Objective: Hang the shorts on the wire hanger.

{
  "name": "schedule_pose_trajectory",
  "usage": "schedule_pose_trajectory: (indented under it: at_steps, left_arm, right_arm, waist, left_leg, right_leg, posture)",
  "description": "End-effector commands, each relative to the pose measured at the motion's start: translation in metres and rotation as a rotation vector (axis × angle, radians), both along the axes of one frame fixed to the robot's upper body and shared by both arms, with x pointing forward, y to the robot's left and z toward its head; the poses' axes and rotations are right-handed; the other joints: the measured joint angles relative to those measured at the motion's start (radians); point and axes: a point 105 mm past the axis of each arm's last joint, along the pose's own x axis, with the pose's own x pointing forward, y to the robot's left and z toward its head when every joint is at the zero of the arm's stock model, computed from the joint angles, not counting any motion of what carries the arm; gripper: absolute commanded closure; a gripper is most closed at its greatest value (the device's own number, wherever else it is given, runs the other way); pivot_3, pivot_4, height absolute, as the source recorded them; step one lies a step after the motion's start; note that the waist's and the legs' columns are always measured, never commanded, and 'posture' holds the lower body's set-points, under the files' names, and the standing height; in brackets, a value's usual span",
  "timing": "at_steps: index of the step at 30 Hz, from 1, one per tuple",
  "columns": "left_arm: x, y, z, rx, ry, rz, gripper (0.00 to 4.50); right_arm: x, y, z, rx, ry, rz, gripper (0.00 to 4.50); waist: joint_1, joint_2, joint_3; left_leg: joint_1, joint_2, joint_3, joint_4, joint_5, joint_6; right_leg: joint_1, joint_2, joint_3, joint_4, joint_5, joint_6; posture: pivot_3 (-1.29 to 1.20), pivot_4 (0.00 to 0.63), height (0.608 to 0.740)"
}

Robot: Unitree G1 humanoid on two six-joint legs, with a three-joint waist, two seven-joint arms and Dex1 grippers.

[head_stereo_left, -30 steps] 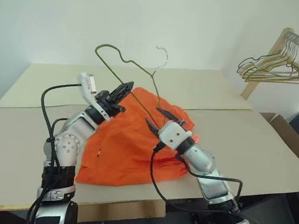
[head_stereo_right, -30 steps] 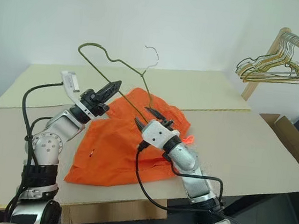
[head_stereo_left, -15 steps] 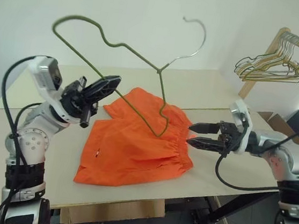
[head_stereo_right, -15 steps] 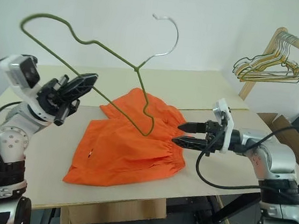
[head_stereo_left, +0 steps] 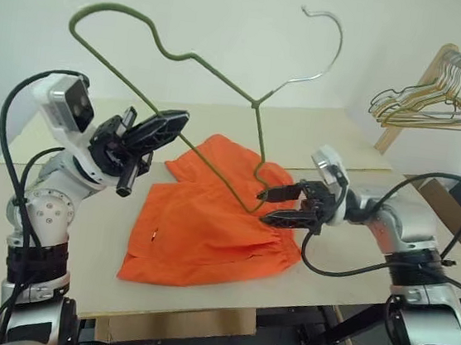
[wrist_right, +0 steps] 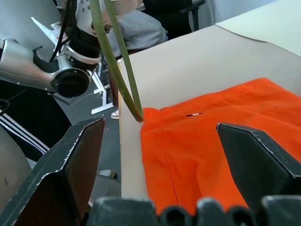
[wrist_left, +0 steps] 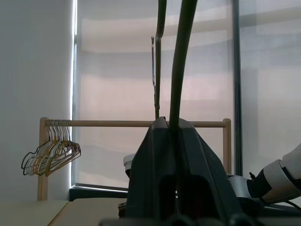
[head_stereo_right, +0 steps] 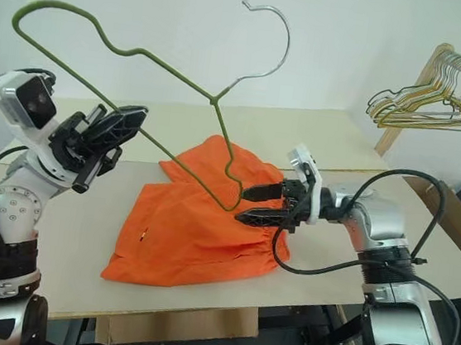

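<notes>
The orange shorts (head_stereo_left: 207, 228) lie flat on the table, gathered waistband towards the right. My left gripper (head_stereo_left: 176, 120) is shut on the lower bar of the wire hanger (head_stereo_left: 216, 77) and holds it tilted high above the table, hook (head_stereo_right: 276, 28) uppermost. In the left wrist view the wire (wrist_left: 178, 70) rises from between the closed fingers. One lower corner of the hanger hangs just above the shorts. My right gripper (head_stereo_left: 261, 208) is open at the waistband, pointing left, with nothing in it. The right wrist view shows the shorts (wrist_right: 221, 141) between its spread fingers (wrist_right: 80, 155).
A wooden rack at the back right carries a bunch of gold and dark wire hangers (head_stereo_left: 425, 107). The table (head_stereo_left: 390, 232) is covered with beige boards. A cardboard box (head_stereo_left: 451, 214) stands past its right edge.
My left gripper lifted the hanger off the shorts and tilted it up. My right gripper swung out to the right, opened wider, then came back in to the waistband.
</notes>
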Motion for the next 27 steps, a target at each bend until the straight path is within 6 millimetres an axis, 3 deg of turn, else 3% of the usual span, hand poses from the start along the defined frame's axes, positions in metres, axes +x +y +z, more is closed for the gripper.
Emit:
schedule_pose_trajectory:
  at_steps: [1, 14, 17, 27]
  left_arm:
    - [-0.002, -0.003, 0.002, 0.012, -0.031, 0.030, 4.50]
    - [-0.002, -0.004, -0.007, 0.000, -0.004, 0.051, 4.50]
    - [-0.001, -0.003, -0.008, -0.009, -0.002, 0.061, 4.50]
    - [0.001, -0.005, -0.015, 0.006, 0.015, 0.073, 4.50]
  right_arm:
    - [-0.002, 0.008, 0.019, 0.008, -0.083, 0.021, 0.03]
    - [-0.009, 0.023, 0.018, -0.009, -0.087, 0.057, 0.03]
    - [-0.009, 0.025, 0.016, -0.023, -0.077, 0.068, 0.56]
    - [-0.005, 0.027, 0.014, -0.028, -0.070, 0.055, 4.02]
  waist:
    - [0.004, 0.000, 0.000]
    - [0.009, 0.000, 0.000]
    - [0.008, 0.000, 0.000]
    - [0.009, 0.000, 0.000]
  left_leg:
    - [0.000, 0.000, 0.000, 0.000, 0.000, 0.000]
    - [0.000, 0.000, 0.000, 0.000, 0.000, 0.000]
    - [0.000, 0.000, 0.000, 0.000, 0.000, 0.000]
    - [0.000, 0.000, 0.000, 0.000, 0.000, 0.000]
  right_leg:
    - [0.000, 0.000, 0.000, 0.000, 0.000, 0.000]
    - [0.000, 0.000, 0.000, 0.000, 0.000, 0.000]
    - [0.000, 0.000, 0.000, 0.000, 0.000, 0.000]
    - [0.000, 0.000, 0.000, 0.000, 0.000, 0.000]
  posture:
    - [0.00, 0.000, 0.740]
    - [0.00, 0.000, 0.740]
    - [0.00, 0.000, 0.740]
    - [0.01, 0.000, 0.740]
